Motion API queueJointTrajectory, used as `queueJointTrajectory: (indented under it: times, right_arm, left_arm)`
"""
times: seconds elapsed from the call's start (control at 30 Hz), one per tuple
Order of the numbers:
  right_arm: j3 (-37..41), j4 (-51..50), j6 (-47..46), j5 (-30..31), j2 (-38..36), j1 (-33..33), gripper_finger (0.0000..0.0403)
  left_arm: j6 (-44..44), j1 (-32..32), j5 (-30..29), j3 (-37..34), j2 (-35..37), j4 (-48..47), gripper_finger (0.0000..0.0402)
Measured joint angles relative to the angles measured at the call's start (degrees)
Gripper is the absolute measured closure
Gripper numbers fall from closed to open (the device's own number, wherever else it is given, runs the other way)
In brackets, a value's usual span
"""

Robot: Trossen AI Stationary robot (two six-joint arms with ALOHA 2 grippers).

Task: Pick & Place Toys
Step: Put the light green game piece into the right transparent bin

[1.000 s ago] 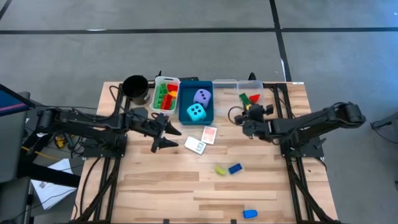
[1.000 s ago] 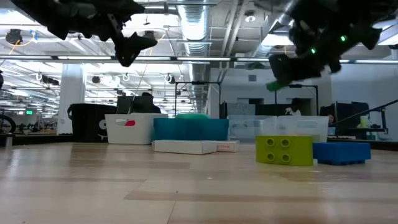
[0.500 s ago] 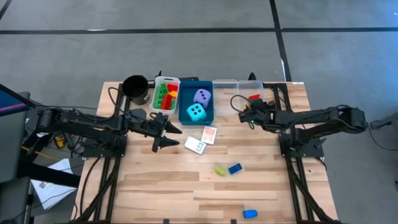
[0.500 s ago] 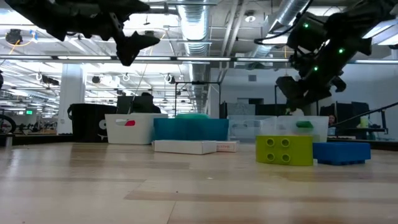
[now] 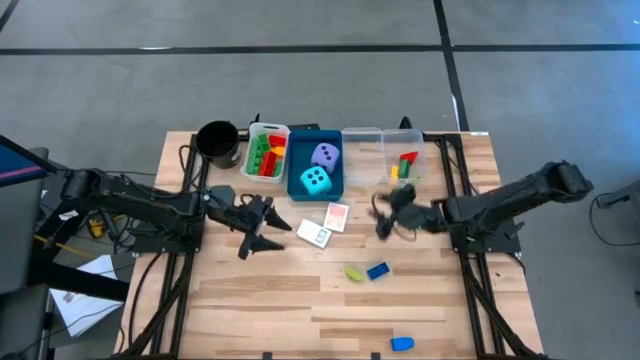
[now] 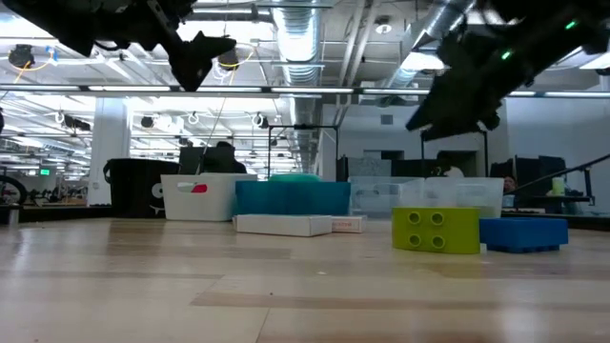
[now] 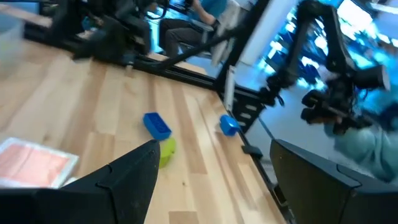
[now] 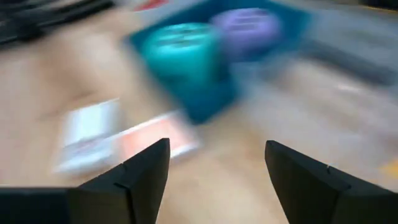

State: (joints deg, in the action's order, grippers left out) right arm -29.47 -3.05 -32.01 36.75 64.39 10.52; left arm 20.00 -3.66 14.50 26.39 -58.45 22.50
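Upper centre: white tray (image 5: 281, 130) holds bricks (image 5: 264, 155), blue tray (image 5: 301, 186) both dice (image 5: 319, 168), clear tray (image 5: 414, 137) bricks. Left gripper (image 5: 262, 226) and right gripper (image 5: 383, 214) jaws spread, empty.

Two soft dice (image 5: 318, 168) sat in the blue tray (image 5: 298, 182), left of the clear trays (image 5: 372, 136). Two card packs (image 5: 325, 226) lay just nearer; two plastic bricks (image 5: 366, 271) lay nearer still.

Open-plan lab: exposed ceiling ducts (image 6: 305, 38) (bright striplights), desks.
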Motion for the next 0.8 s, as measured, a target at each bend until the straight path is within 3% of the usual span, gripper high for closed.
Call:
queueJointTrajectory:
  times: [0.17, 0.37, 0.63, 0.8]
  right_arm:
    - [0.0, 12.4, 2.0, -5.0, 4.7, 11.2, 0.0148]
    - [0.0, 31.1, 4.0, 2.1, 11.3, 18.3, 0.0148]
    - [0.0, 43.7, 15.9, 11.7, 17.5, 21.8, 0.0148]
    - [0.0, 43.9, 16.2, 12.8, 19.1, 22.0, 0.0148]
  left_arm:
    - [-7.8, -5.9, -1.8, 0.0, -5.7, 5.2, 0.0105]
    - [-20.1, -11.2, -13.2, 0.1, -21.5, 20.2, 0.0105]
    - [-21.7, -7.7, -16.0, 0.6, -41.2, 41.0, 0.0105]
    - [-21.0, -5.5, -14.7, 6.3, -50.9, 42.8, 0.0105]
